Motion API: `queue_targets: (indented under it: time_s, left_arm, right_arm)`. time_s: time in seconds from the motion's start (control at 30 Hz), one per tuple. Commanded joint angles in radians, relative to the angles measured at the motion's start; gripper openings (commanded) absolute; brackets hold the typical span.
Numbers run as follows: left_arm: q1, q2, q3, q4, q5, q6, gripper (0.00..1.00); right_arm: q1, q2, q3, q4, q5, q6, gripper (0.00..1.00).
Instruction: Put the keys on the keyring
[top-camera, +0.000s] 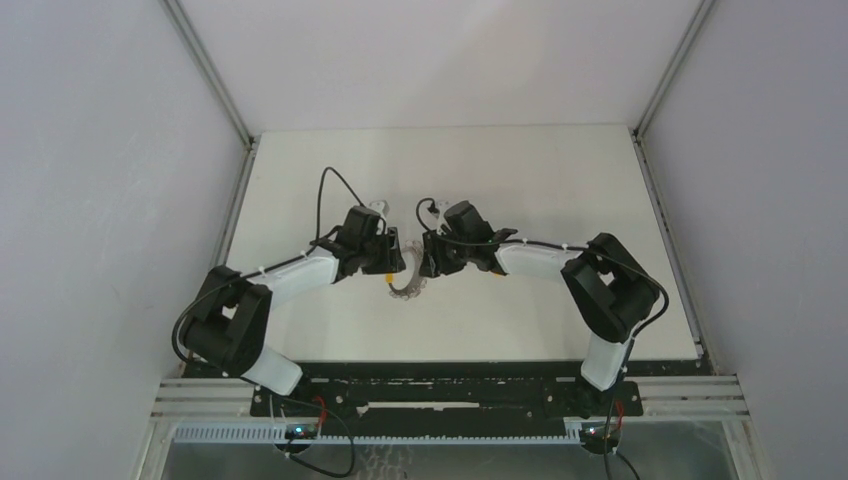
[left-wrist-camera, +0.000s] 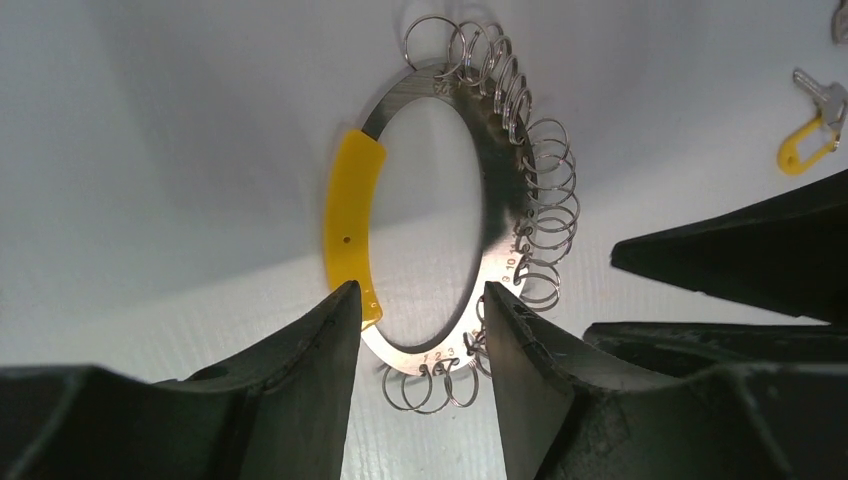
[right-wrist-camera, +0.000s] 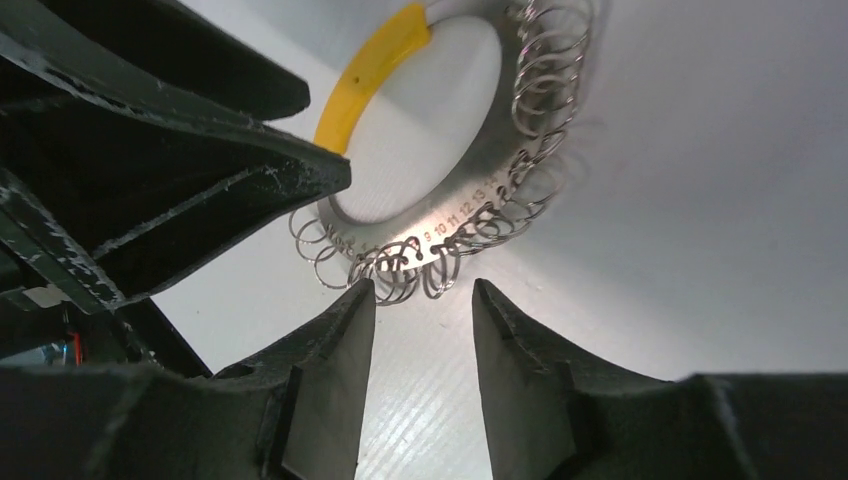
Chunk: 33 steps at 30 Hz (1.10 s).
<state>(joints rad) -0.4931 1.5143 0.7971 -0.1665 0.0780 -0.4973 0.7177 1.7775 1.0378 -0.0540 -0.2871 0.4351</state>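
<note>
1. At the centre of the white table lies the large round grey metal keyring with a yellow section on its rim, between the tips of the two arms. Small wire rings fringe its grey edge.
2. Left gripper: the jaws stand partly apart and bracket the near arc of the keyring. One finger sits beside the end of the yellow section, the other against the grey rim. They do not pinch the ring but merely stand around it.
3. Right gripper: the jaws stand partly apart with only bare table between them, the tips just short of the wire rings. It holds nothing.
4. Step in hand, as we judge it: steadying the keyring so that a key can be fetched. We would clamp the left fingers on the solid rim, not on the loose wire rings, so the ring cannot slide. The right arm should then go for a key and take it by the plastic head, leaving the metal end free.
5. Views compared: only the left wrist view shows a small grey metal key with a yellow plastic head, well apart from the keyring. The right wrist view shows the gap ahead of the right tips. The top view gives both arm poses, but the grippers hide their contacts.
</note>
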Motion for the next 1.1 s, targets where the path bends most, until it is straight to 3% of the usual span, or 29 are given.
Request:
queue_targets:
  time_s: [0.0,0.57,0.7,0.83,0.93,1.07]
  left_arm:
    - [0.002,-0.007,0.008,0.040,0.005,0.000,0.54]
    - [0.043,-0.053,-0.039,0.040,0.001,-0.006,0.54]
    - [0.047,-0.063,-0.053,0.038,0.001,-0.009,0.54]
    - [0.047,-0.054,-0.063,0.049,0.031,-0.019,0.54]
    - [0.047,-0.044,-0.070,0.067,0.053,-0.032,0.54]
    - [0.047,-0.032,-0.080,0.107,0.106,-0.060,0.54]
  right_arm:
    - [0.029,0.016,0.036,-0.005,-0.031,0.021,0.41]
    - [0.026,0.090,0.045,-0.001,0.003,0.036,0.24]
    - [-0.008,0.096,0.054,-0.039,0.093,0.019,0.13]
    - [-0.053,0.076,0.052,-0.078,0.164,-0.007,0.10]
    - [-0.057,0.052,0.048,-0.083,0.189,-0.033,0.11]
    - [-0.026,0.013,0.046,-0.112,0.221,-0.074,0.21]
